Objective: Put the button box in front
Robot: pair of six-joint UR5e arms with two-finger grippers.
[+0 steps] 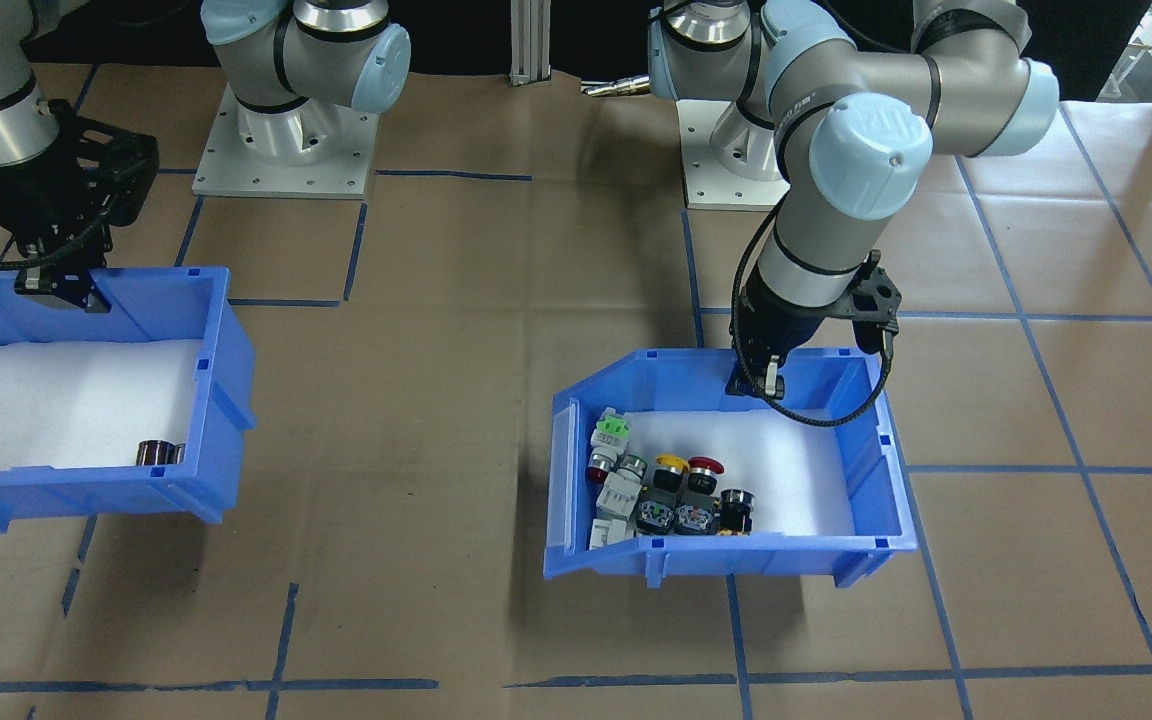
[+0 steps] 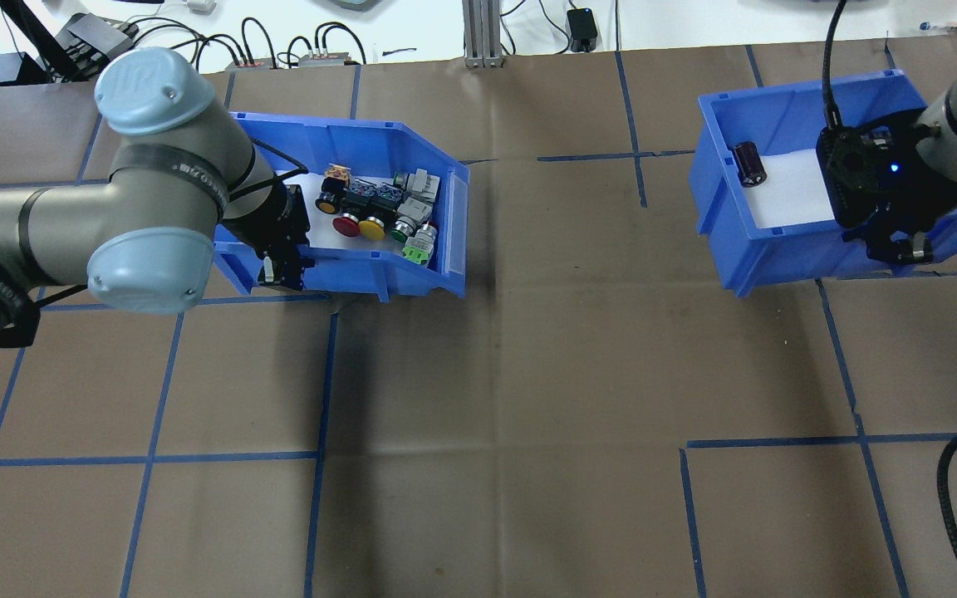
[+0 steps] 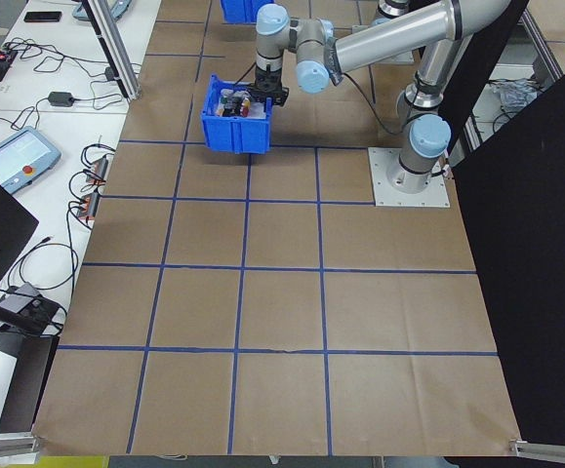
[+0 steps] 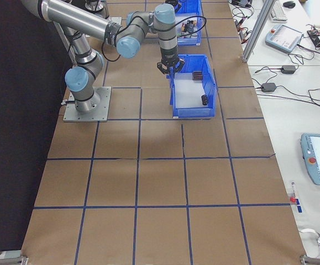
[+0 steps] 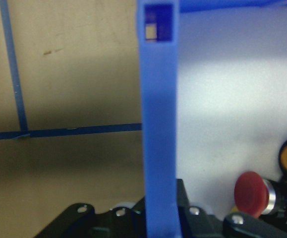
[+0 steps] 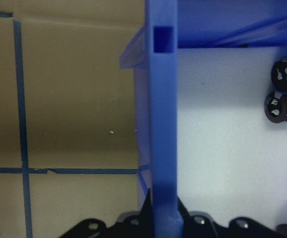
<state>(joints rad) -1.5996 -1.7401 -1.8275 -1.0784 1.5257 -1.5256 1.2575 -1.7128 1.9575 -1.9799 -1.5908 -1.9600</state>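
At near wall: left claw [image 2: 279, 270] clamped on button box [image 2: 379, 278] rim.
We'd keep it level moving forward; right claw [image 2: 894, 245] grips other bin [image 2: 736, 266].

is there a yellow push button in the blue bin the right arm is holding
No: in the right wrist view the blue plastic bin at the right hand holds only dark cylinders on white foam.

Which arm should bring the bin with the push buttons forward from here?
Left. The left gripper straddles the near wall of the blue plastic button box, its jaws on either side of that wall in the wrist view. The right gripper sits likewise on the other blue bin, holding dark cylinders.
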